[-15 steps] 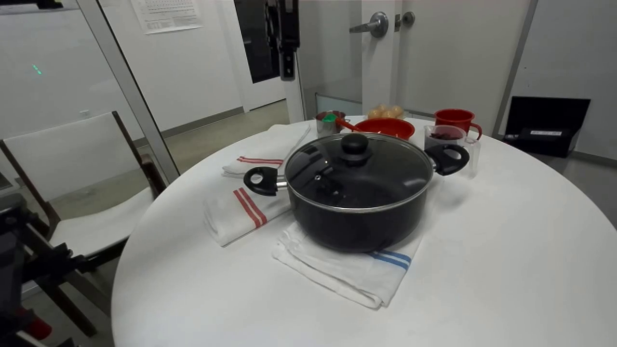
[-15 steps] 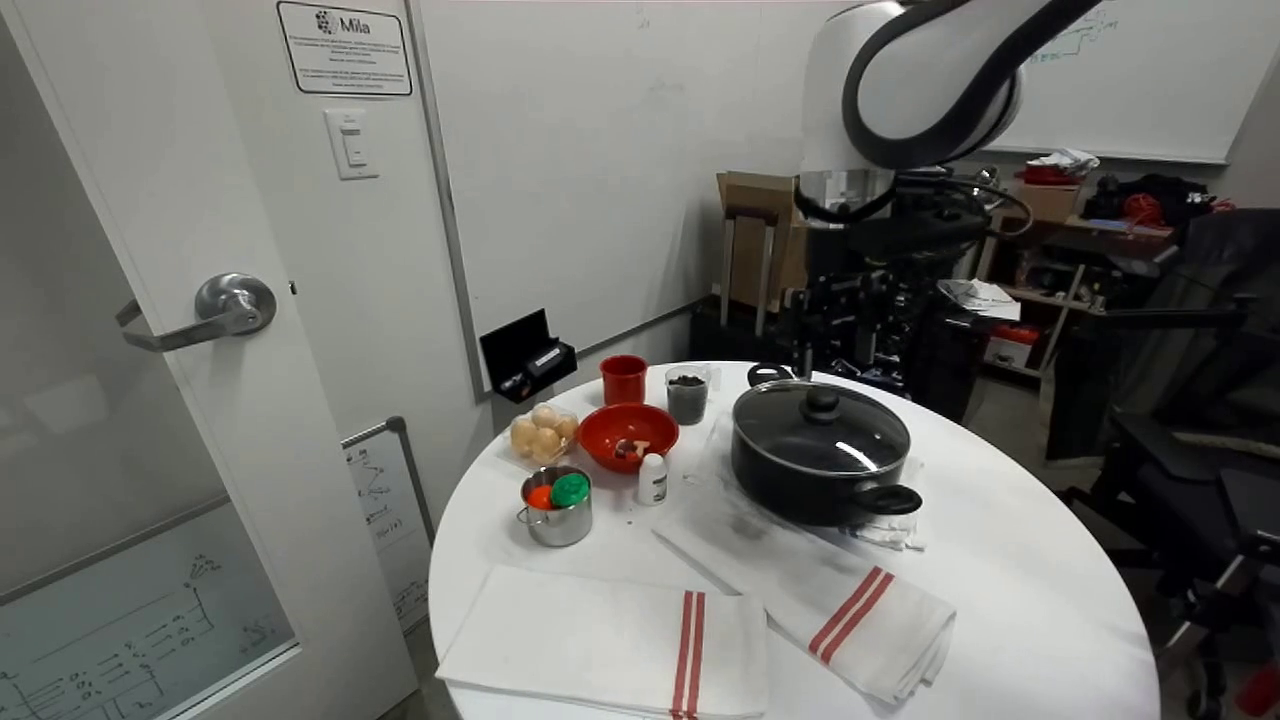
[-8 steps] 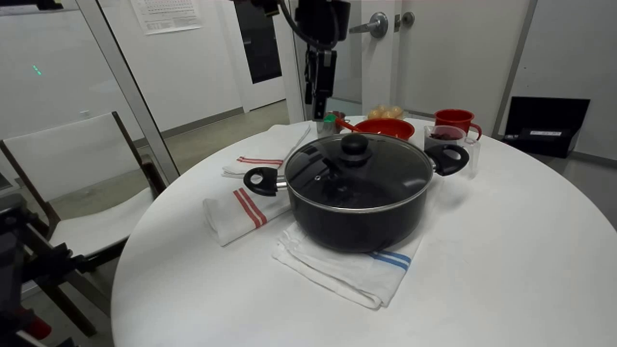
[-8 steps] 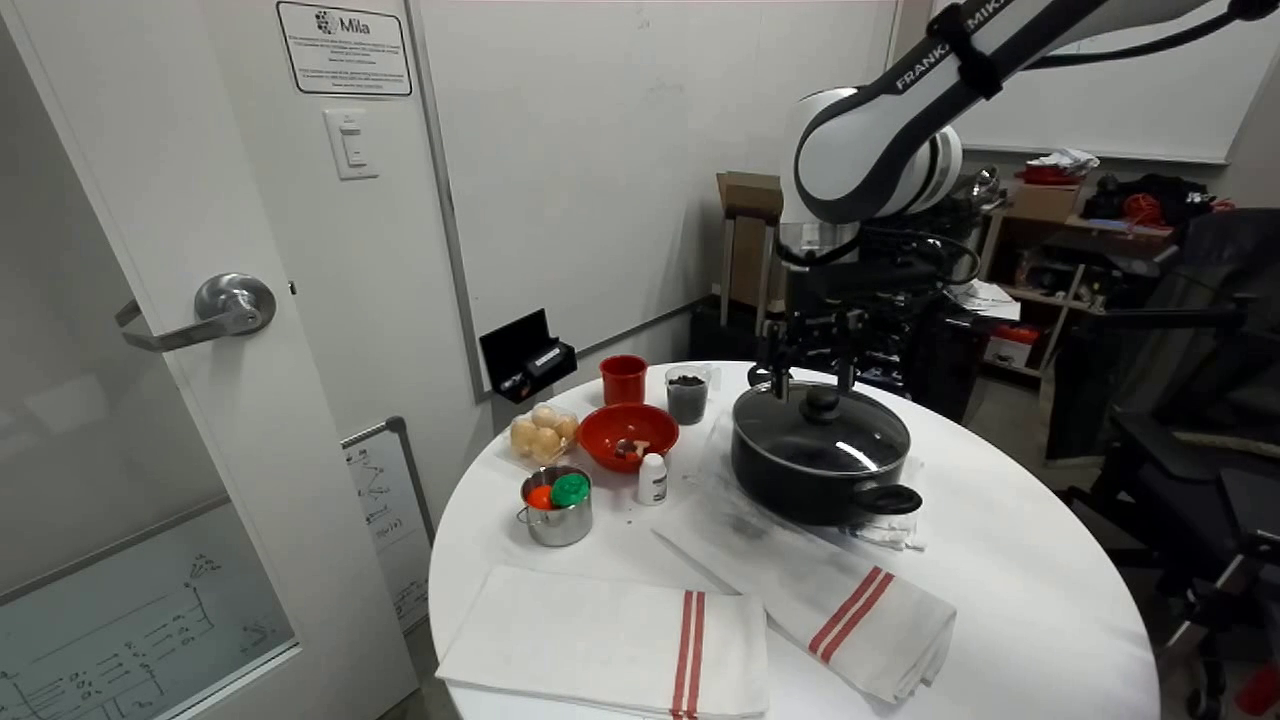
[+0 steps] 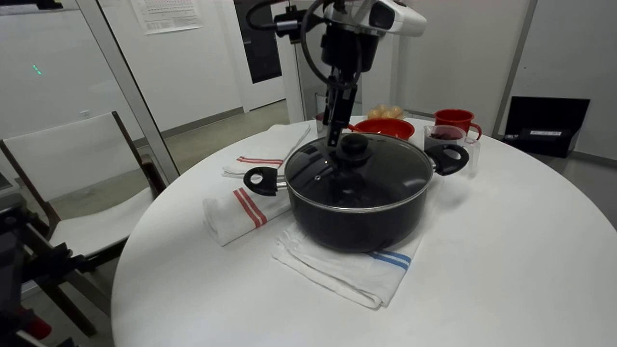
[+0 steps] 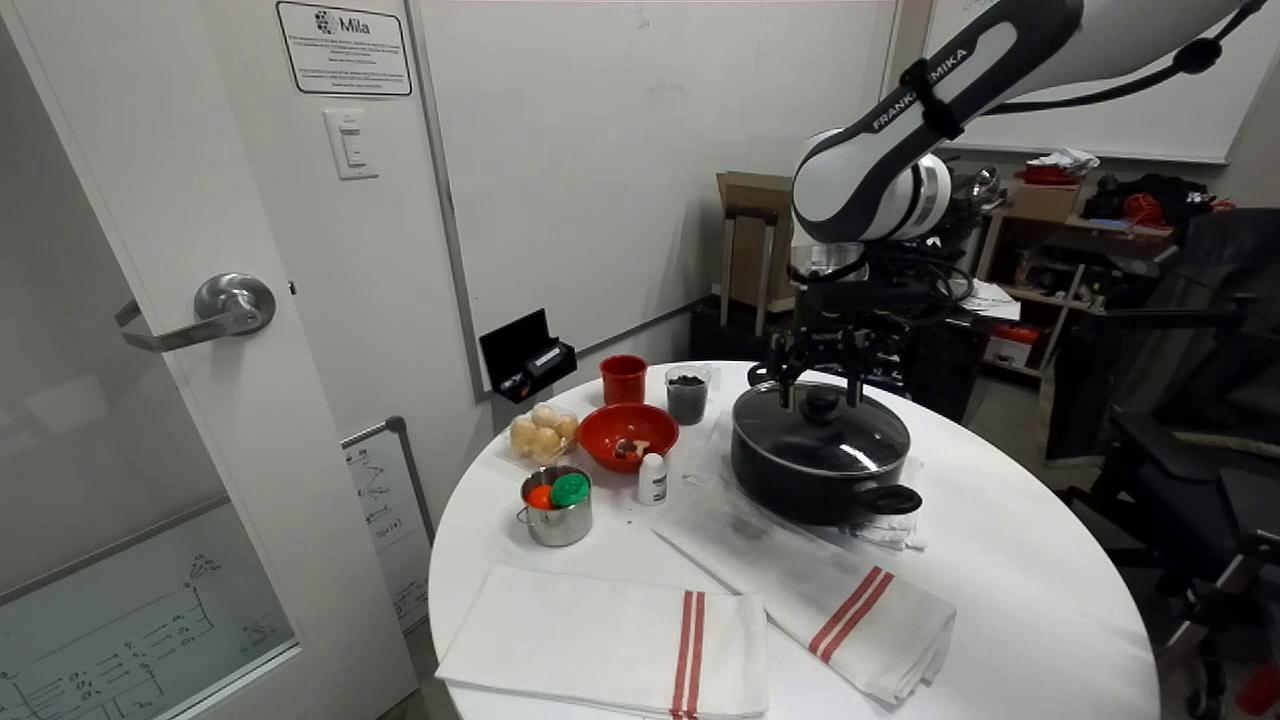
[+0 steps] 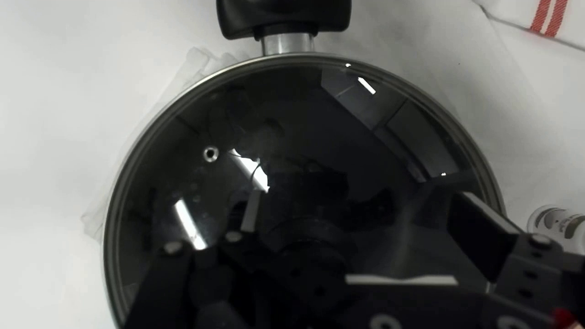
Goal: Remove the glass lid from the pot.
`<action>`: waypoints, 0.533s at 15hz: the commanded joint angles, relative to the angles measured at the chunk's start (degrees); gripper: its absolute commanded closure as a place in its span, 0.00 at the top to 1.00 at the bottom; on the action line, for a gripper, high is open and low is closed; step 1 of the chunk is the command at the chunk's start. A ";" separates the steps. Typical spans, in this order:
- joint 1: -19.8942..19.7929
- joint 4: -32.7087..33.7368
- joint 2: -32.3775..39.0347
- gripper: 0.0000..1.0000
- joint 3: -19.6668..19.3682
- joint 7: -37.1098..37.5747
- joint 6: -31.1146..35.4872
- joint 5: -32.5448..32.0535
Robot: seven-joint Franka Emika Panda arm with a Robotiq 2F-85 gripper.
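The black pot [image 5: 359, 229] stands on a folded towel, with the glass lid [image 5: 308, 188] seated on it. In an exterior view the lid [image 6: 770, 425] and pot [image 6: 790, 490] show beyond a red-striped towel. My gripper [image 6: 820, 396] is open, its fingertips low over the lid, one to each side of the black knob [image 6: 822, 404] in that view. In an exterior view the gripper [image 5: 332, 143] is just left of the knob [image 5: 355, 143]. In the wrist view the open fingers [image 7: 356, 214] are over the lid [image 7: 292, 114]; the knob is dark and partly hidden. Whether they touch it I cannot tell.
A red bowl [image 6: 628, 437], red cup [image 6: 624, 380], clear measuring cup [image 6: 687, 395], egg pack [image 6: 543, 434], white bottle [image 6: 652, 480] and steel cup [image 6: 558, 520] stand beside the pot. Folded towels [image 6: 600, 640] lie on the round white table [image 6: 1050, 610].
The arm has come down from above and moved over the pot; the fingertips are now close to the lid's knob. The pot and lid have not moved.
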 commanded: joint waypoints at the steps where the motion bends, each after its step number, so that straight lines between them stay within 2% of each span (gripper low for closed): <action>1: -0.76 2.84 2.21 1.00 -0.52 1.47 -1.92 2.34; 8: -1.16 3.92 3.48 1.00 -1.70 4.46 -1.43 3.16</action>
